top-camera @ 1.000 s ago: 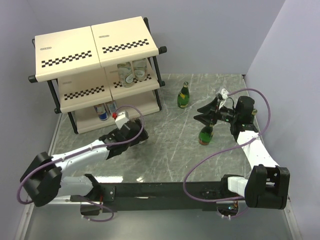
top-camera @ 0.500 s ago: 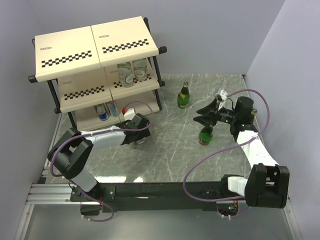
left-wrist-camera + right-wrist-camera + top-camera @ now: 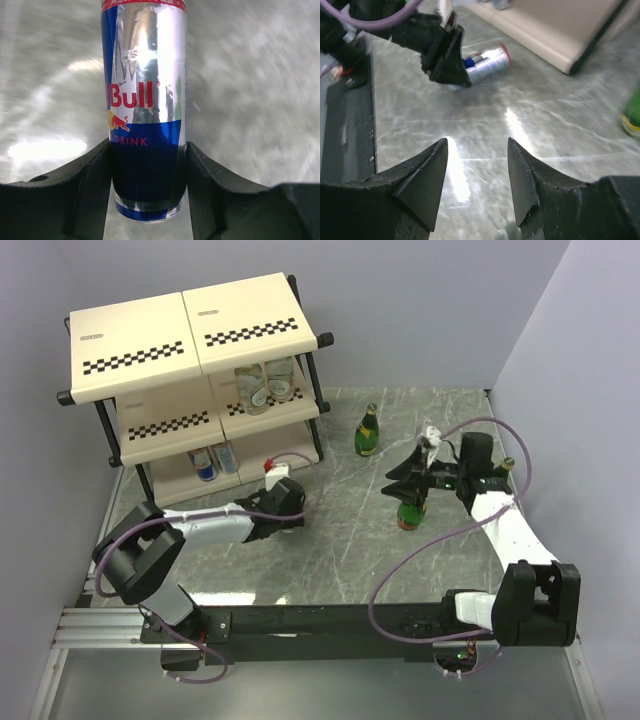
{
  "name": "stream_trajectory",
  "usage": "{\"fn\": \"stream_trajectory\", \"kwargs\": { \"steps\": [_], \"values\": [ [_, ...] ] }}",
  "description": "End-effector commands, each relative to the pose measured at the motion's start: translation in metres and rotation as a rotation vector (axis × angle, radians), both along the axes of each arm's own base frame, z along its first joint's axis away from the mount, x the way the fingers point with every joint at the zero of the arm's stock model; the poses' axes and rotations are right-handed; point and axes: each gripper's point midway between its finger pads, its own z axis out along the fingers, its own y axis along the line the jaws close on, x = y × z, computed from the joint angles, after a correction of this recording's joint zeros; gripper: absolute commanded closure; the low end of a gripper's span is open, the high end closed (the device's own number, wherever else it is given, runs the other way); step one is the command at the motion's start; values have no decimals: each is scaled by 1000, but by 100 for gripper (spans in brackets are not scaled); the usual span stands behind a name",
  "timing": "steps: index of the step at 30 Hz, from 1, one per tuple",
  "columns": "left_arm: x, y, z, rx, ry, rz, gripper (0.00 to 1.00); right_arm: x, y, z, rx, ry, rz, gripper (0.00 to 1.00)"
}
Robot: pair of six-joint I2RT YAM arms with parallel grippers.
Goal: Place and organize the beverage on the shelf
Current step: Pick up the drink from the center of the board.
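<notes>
The shelf (image 3: 190,340) stands at the far left. Two short clear bottles (image 3: 265,385) sit on its middle tier and two blue-silver cans (image 3: 213,460) on its bottom tier. My left gripper (image 3: 287,505) is shut on a third blue-silver can (image 3: 145,110), held on its side low over the table; it also shows in the right wrist view (image 3: 487,62). My right gripper (image 3: 398,478) is open and empty (image 3: 477,150), just above a green bottle (image 3: 410,510). A second green bottle (image 3: 367,432) stands behind it. A third (image 3: 506,467) shows partly behind the right arm.
The grey marble table (image 3: 340,550) is walled at the back and on both sides. A black rail (image 3: 330,620) runs along its front edge. The shelf's bottom panel (image 3: 560,30) lies close behind the held can.
My left arm has come down and closed its gripper on the can, near the shelf's front right corner. My right gripper has shifted slightly left over the green bottle.
</notes>
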Motion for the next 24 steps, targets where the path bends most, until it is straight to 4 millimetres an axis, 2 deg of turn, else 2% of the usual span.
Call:
{"fn": "stream_trajectory", "kwargs": {
  "steps": [1,2,3,6,7,11,13,14,15,16,17,21,24],
  "values": [
    [-2,-36,38,-74,-155,-173,100,-16,22,11,-76,-79,155,42],
    [-2,-43,51,-104,-203,-192,100,-27,25,5,-95,-6,174,42],
    [-10,-46,51,-92,-220,-227,100,-32,33,5,-99,10,208,42],
    [-17,-54,72,-143,-316,-273,100,-30,41,9,-69,112,241,42],
    [-19,-56,84,-174,-351,-282,100,-28,45,7,-64,171,251,42],
    [-30,-64,105,-217,-443,-365,100,-16,62,-4,-102,275,242,40],
    [-35,-71,110,-222,-472,-408,100,-9,67,-14,-145,353,174,38],
    [-39,-75,112,-225,-475,-440,100,-3,77,-13,-150,319,164,37],
    [-43,-79,114,-212,-492,-475,100,3,78,-18,-171,327,119,34],
    [-45,-83,118,-221,-512,-495,100,5,81,-15,-156,369,83,31],
    [-51,-87,119,-216,-529,-531,100,11,88,-10,-142,345,65,21],
    [-61,-91,127,-237,-578,-594,100,20,100,-2,-94,413,7,18],
    [-64,-92,132,-249,-600,-618,100,25,107,-6,-108,459,-38,16]
  ]
}}
